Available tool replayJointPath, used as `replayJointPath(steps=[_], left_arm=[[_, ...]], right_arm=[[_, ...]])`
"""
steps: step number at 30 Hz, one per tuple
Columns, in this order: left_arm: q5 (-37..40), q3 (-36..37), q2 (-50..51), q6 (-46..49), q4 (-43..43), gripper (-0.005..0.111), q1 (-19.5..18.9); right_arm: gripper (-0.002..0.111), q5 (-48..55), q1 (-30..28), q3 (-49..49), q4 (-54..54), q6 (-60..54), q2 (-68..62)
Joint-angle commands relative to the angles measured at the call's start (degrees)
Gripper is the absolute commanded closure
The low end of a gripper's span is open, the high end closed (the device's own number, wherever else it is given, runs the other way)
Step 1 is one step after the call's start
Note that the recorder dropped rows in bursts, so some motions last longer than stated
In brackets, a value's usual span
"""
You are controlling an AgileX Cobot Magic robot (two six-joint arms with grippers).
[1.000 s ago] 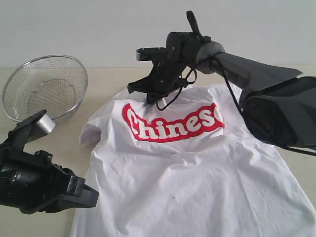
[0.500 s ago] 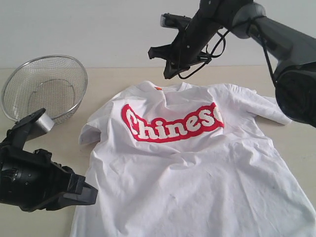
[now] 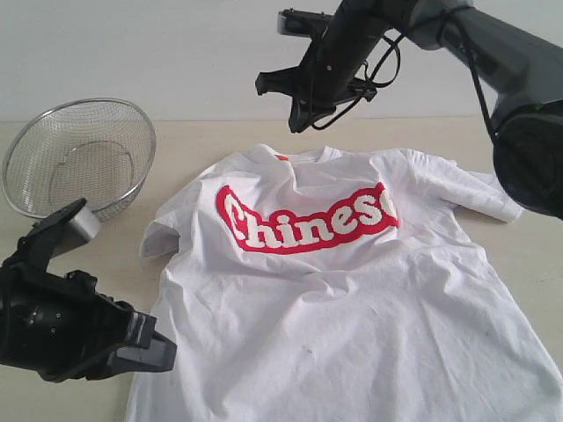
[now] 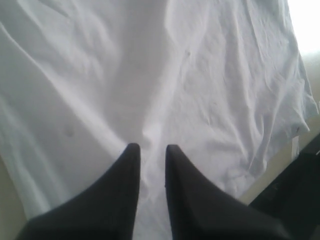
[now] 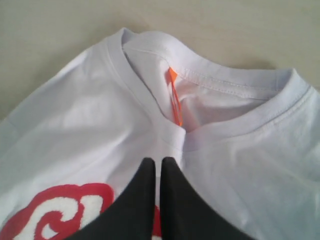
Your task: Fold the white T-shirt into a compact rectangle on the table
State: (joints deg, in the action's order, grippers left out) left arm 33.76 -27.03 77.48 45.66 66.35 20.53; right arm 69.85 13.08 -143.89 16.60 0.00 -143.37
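Pale beige wood-grain table [image 3: 186,145] fills the exterior view, backed by a plain off-white wall [image 3: 132,53]. The white T-shirt [image 3: 352,299] lies chest-up on the table, spread from the centre of the view toward five o'clock, its collar pointing to twelve o'clock and its hem running off the edge at six o'clock. Red-outlined lettering [image 3: 303,220] crosses the chest. The cloth is wrinkled. The sleeve at nine o'clock is bunched against the body, while the sleeve at three o'clock lies spread out flat. A small orange neck tag [image 5: 174,95] shows inside the collar.

A silver wire-mesh bowl [image 3: 79,154] stands on the table at ten o'clock, well apart from the shirt.

The right gripper [image 5: 156,161] hangs in the air at twelve o'clock, above the collar and clear of the cloth. Its two dark fingers are pressed together and carry nothing.

The left gripper [image 4: 150,147] hangs in the air at eight o'clock, at the shirt's side edge. Its fingertips stand a narrow slit apart over wrinkled white fabric, and creases in the cloth run toward that slit. The fingers do not pinch the fabric but hang above it.
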Motion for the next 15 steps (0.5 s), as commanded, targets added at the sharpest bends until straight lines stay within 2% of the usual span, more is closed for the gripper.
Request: replayJointPath(steps=[1,15], left_arm=[[-0.99,-0.18,3.24,0.97,0.59,0.088,0.08],[0.25,-0.34,-1.18,-1.79,0.72,0.088,0.08]], right_arm=[[0.108,0.11,0.05,-0.1,-1.08,0.92,1.57],[0.108,0.11,2.15,-0.1,-1.94,2.61,-0.1]])
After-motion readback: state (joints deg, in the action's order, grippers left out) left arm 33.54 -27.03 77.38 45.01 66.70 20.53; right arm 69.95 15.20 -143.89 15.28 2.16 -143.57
